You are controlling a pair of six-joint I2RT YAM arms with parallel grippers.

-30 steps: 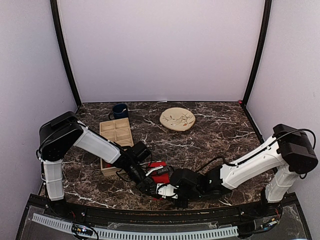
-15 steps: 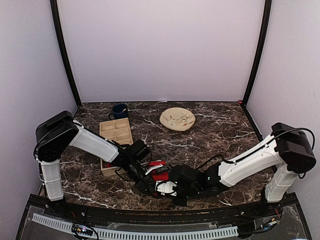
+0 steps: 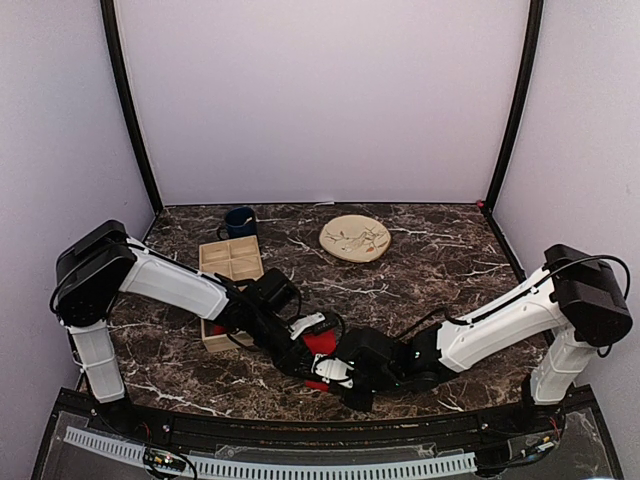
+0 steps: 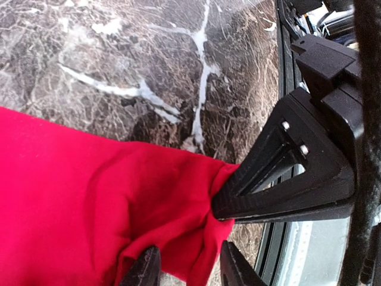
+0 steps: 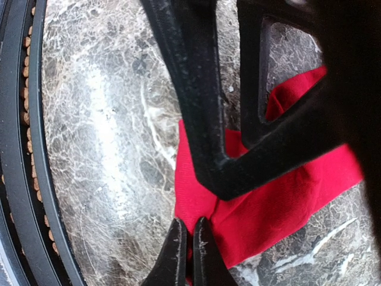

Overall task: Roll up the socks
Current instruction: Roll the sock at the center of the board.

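Red socks lay bunched at table front edge, no roll formed. Right gripper pinched socks' corner; left gripper jaws apart.

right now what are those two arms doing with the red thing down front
Both arms are bent over the red socks near the front edge of the marble table. The right gripper is pinched shut on one edge of the fabric. The left gripper sits right beside it, fingers apart, with a fold of sock between them. The socks are bunched, not yet a neat roll.
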